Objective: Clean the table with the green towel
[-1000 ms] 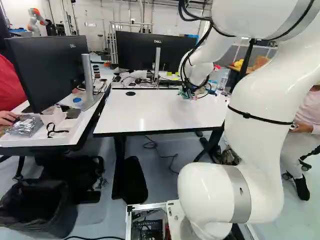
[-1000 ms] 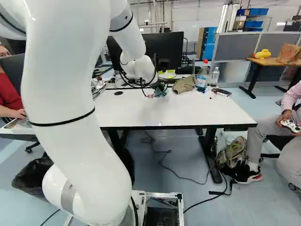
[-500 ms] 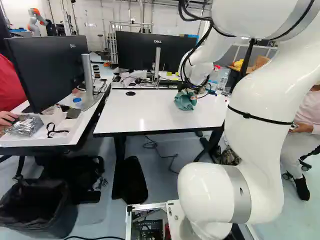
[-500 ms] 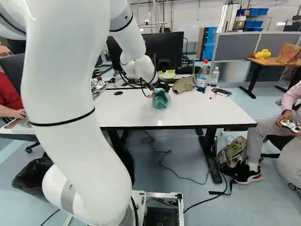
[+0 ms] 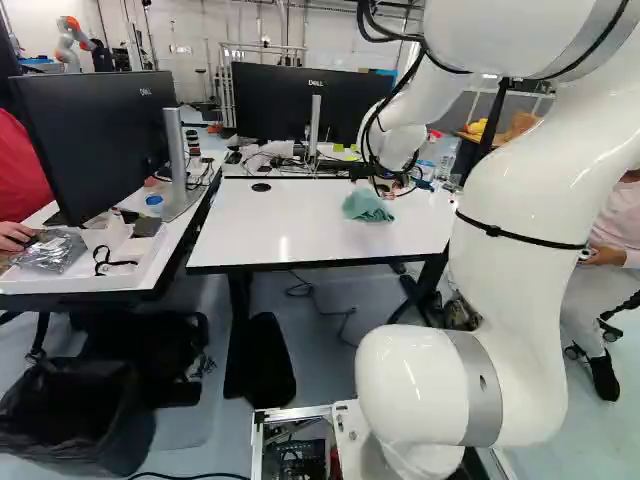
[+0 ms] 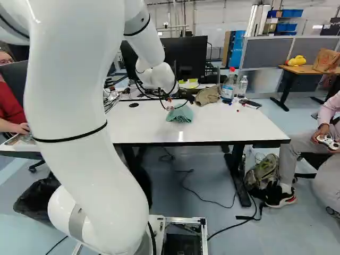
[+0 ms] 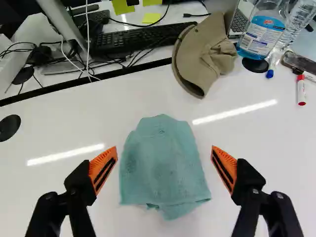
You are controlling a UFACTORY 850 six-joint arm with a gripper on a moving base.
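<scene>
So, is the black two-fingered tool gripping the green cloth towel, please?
No, the tool stands open, with white tabletop showing between each orange pad and the towel.

A soft green towel [image 7: 163, 168] with faint darker marks lay loosely folded, its edges uneven, on a white-topped table [image 6: 234, 127], near but apart from a tan hat [image 7: 210, 54]. The level, dark-edged table stood on dark legs, its glossy surface reaching to both sides of the hat and catching streaks of light.

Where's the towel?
The towel is on the table, left of the hat in the right base view, between the gripper's open fingers in the wrist view.
</scene>
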